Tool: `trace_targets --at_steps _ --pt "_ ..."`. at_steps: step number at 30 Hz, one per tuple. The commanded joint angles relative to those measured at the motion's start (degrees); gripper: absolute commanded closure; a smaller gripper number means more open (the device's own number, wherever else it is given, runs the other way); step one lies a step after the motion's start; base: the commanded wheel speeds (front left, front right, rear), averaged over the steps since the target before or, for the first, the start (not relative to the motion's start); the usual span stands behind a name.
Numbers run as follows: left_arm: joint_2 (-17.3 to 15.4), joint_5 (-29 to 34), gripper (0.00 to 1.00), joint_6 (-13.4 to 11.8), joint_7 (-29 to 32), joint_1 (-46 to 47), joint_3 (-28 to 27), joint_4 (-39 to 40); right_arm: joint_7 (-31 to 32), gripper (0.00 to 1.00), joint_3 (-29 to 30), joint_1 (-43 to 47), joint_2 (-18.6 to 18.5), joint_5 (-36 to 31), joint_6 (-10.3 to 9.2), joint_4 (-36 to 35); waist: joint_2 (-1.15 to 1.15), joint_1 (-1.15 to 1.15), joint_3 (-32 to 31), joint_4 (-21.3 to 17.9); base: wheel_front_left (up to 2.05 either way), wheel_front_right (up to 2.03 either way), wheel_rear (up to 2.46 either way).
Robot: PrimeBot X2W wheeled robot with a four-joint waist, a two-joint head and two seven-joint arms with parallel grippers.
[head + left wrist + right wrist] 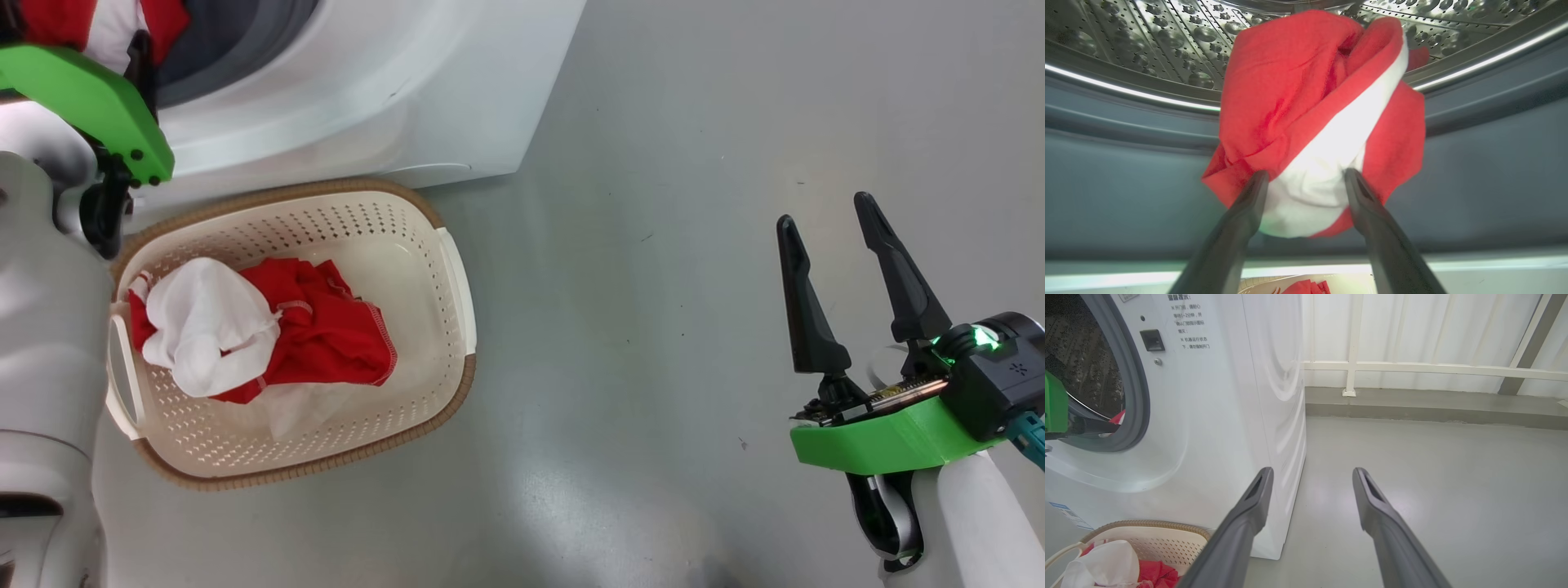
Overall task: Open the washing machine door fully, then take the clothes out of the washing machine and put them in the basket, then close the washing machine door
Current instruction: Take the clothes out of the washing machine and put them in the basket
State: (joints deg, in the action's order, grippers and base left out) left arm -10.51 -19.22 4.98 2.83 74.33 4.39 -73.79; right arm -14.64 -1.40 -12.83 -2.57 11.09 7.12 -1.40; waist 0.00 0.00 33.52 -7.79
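Note:
A red and white garment (1290, 94) hangs over the grey rubber ring (1118, 171) at the mouth of the steel drum (1167, 32). My left gripper (1306, 179) is open, its fingertips on either side of the garment's white part. That garment (49, 20) also shows at the washing machine (367, 82) opening. More red and white clothes (326, 327) lie in the cream basket (457, 286) on the floor in front of the machine. My right gripper (824, 209) hovers open and empty over bare floor, far right of the basket. The washing machine door is out of view.
The grey floor (653, 327) spreads to the right of the machine and basket. In the right wrist view a low kerb (1433, 406) and a white railing (1412, 367) run along the back. The door latch slot (1152, 339) sits beside the opening.

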Motion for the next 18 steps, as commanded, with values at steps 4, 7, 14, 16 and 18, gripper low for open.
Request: trace_targets --at_steps 4,7,14,16,18 --pt "-3.1 0.1 0.03 -1.0 -1.5 0.5 0.2 0.6 -0.4 0.0 -1.8 0.6 -0.3 0.9 0.36 -1.3 0.0 0.0 0.2 0.0 0.0 0.0 0.0" --pt "-3.1 -0.1 1.0 -0.9 -1.9 0.2 0.4 0.4 -0.4 0.0 -2.0 0.4 -0.3 1.0 0.36 -1.3 0.0 0.0 0.3 -0.1 0.0 0.0 0.0" --pt "-2.9 -0.7 1.0 0.2 -4.9 0.2 0.9 0.5 -0.4 0.0 -1.9 0.1 -0.3 1.1 0.36 -1.0 0.0 0.0 0.6 0.0 0.0 0.0 0.0" --pt "-2.8 -0.8 1.0 0.3 -7.2 0.3 1.0 0.8 -0.4 0.0 -1.8 0.0 -0.3 1.2 0.36 -1.0 0.0 0.0 0.7 0.2 0.0 0.0 0.0" --pt "-2.6 -1.3 1.0 0.6 -9.8 0.3 0.7 1.3 -0.4 0.0 -1.6 -0.1 -0.3 1.3 0.36 -1.0 0.0 0.0 0.6 0.5 0.0 0.0 0.0"
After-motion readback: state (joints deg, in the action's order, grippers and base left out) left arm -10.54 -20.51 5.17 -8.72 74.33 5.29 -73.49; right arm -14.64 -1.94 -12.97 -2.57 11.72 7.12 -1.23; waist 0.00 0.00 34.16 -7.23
